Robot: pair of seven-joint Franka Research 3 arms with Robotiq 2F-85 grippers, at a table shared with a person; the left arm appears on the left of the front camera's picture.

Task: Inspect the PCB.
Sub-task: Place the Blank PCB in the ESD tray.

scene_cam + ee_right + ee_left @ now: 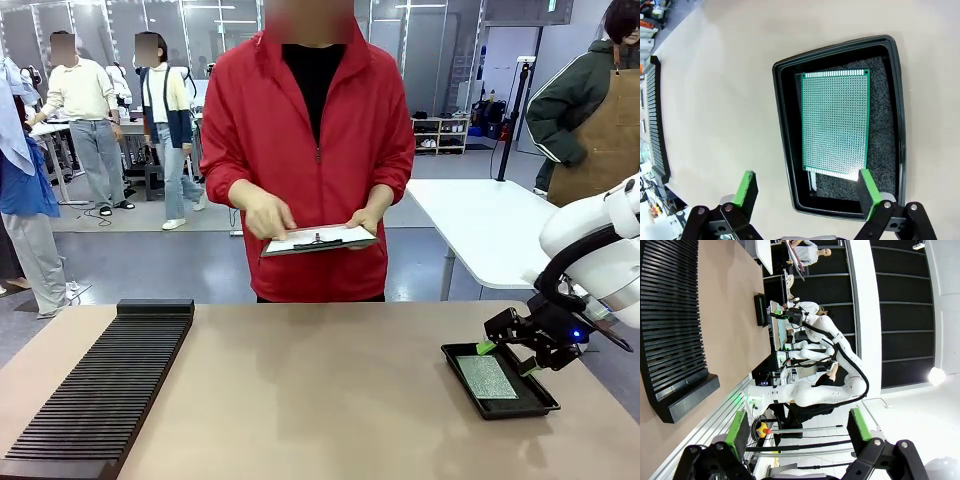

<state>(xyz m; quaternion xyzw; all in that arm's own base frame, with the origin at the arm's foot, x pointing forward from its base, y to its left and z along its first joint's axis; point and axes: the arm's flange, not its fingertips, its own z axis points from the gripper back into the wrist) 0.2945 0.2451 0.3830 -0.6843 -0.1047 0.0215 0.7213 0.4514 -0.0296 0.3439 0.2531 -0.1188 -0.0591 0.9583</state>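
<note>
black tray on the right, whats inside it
A flat green rectangular circuit board lies inside the shallow black rectangular tray, on dark speckled foam lining. The board covers the foam beneath it, so that part cannot be seen.

Tan table, long black slotted rack lying along its left side, shallow black tray resting near its right edge, well apart from the rack
</note>
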